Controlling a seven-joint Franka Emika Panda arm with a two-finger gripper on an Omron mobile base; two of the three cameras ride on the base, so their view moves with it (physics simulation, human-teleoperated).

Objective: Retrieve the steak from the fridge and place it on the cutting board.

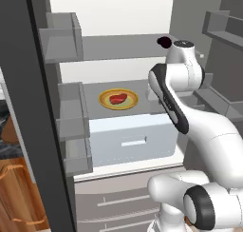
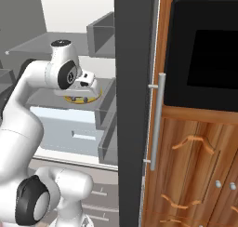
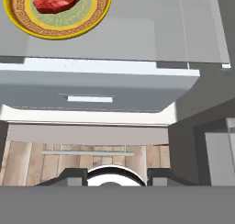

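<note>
Arm rises from the base, elbow folded high, forearm reaching into the open fridge [image 1: 28, 107]. Wrist bends down so the hand [image 2: 86, 84] hangs in front of the middle shelf [image 3: 151, 35], tilted downward. Hand view looks down past the shelf front to the floor. Fingers are mostly out of sight; can't tell whether the hand is released or clenched. Nothing visibly gripped.

Directly below the hand: wood-plank floor [image 3: 23, 165], then the flat grey front of the lower freezer drawer with a thin bar handle.

Next up: pale blue-white drawer [image 1: 135, 140], boxy, smooth, with a shallow rectangular recessed handle on its front face. It sits right under the shelf.

Shelf is a flat, matte grey slab, bare beside the plate.

Off to the hand's left on that shelf: yellow plate [image 1: 118, 99], round, with a patterned gold rim band and a greenish centre. The steak [image 1: 117, 99] lies flat on the plate, centred, inside the rim. Raw red, marbled surface, irregular lumpy outline. Slightly oblong; its long axis runs roughly across the shelf, side to side, parallel to the shelf's front edge. Hand is near the plate but not touching it or the steak.

Beyond and above: a second grey shelf with a dark maroon round lump [image 1: 163, 42] toward its right side, above the hand. White inner back wall behind. Grey door bins sit on both sides.
</note>
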